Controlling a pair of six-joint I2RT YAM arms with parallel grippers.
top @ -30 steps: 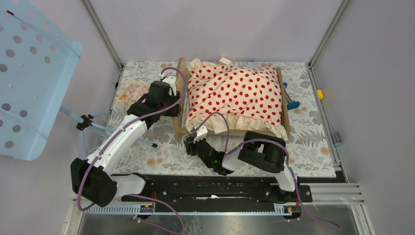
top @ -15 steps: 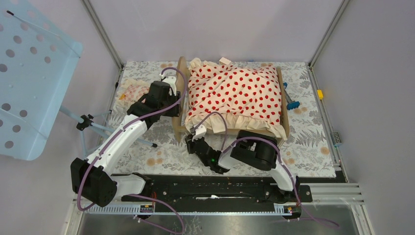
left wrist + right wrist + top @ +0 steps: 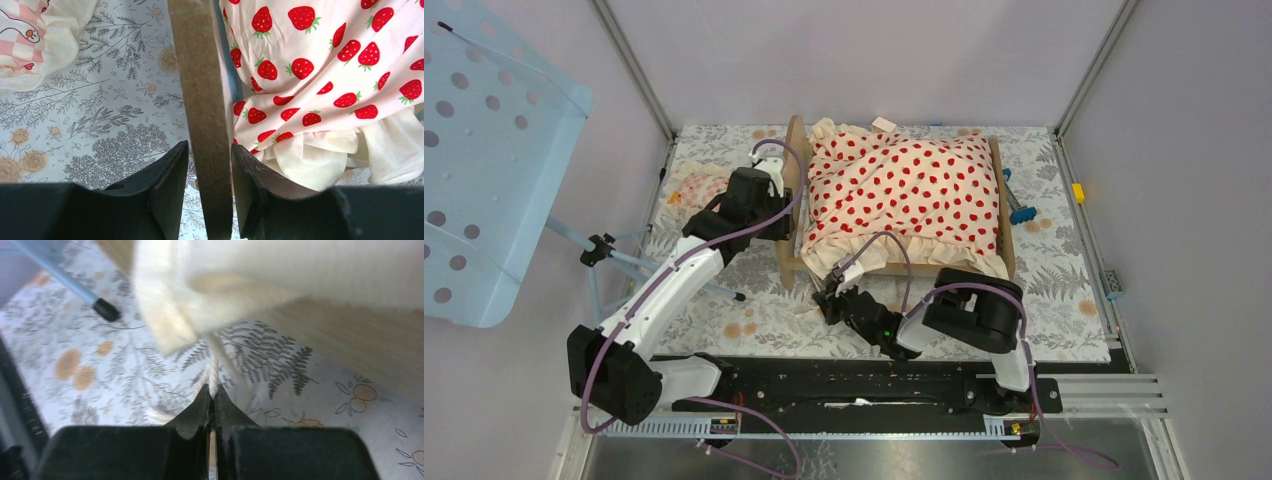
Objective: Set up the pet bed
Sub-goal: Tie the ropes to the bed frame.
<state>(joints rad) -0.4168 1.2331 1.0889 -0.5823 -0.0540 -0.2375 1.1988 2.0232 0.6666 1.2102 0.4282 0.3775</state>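
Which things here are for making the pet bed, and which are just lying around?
For the job: pet bed, strawberry blanket, checked pillow.
Just lying about: small blue thing, small yellow piece, big blue holed panel.

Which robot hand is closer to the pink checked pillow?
Left. The left gripper holds the pet bed by its end board, beside the pillow; the right gripper pinches a thin white cord, farther away.

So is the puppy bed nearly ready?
Partly. Done: the blanket covers the bed. In hand: the left gripper holds the bed's end board, and the right gripper pinches a thin white cord. To do: the pillow lies on the table beside the bed, not on it.
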